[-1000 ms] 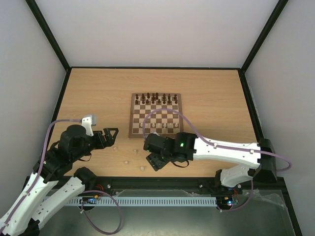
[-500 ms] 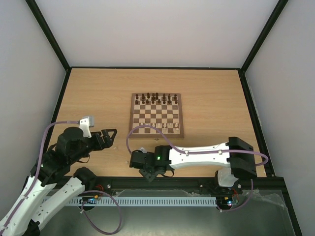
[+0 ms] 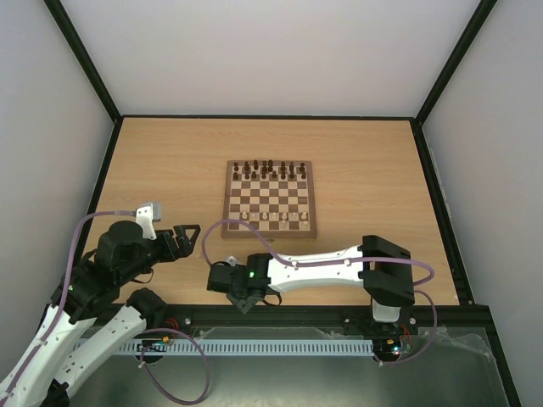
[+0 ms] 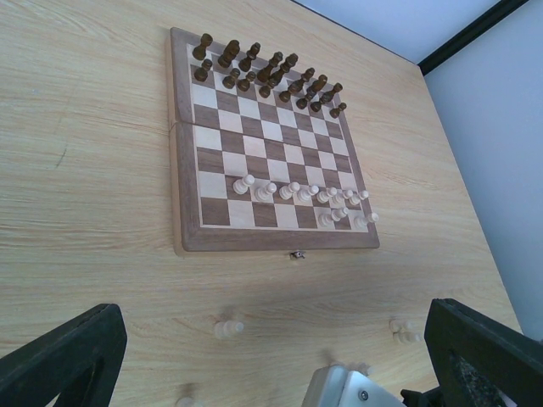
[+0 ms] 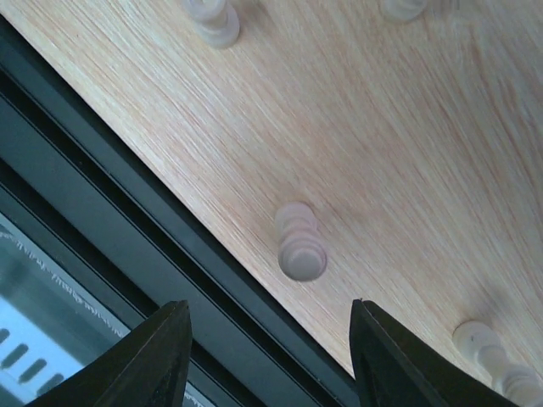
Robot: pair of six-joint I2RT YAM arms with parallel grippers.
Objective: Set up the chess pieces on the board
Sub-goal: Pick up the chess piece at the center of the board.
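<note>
- Our right hand (image 5: 267, 309) hangs over a pale pawn (image 5: 301, 246) at the front edge of the table (image 5: 407, 153), its fingers half spread and gripping nothing.
- The pawn appears upright, in line with the gap between the fingers and touching neither. We judge the step in hand to be picking it up.
- To do it well, we would centre the pawn in the gap, come straight down clear of the dark rail (image 5: 102, 212) just beside it, and pinch low on the body.
- Other loose pieces (image 5: 212, 19) stand near, and the board (image 4: 191, 242) lies well apart, farther back.
- Our left hand (image 3: 187, 235) hovers wide open and empty.
</note>
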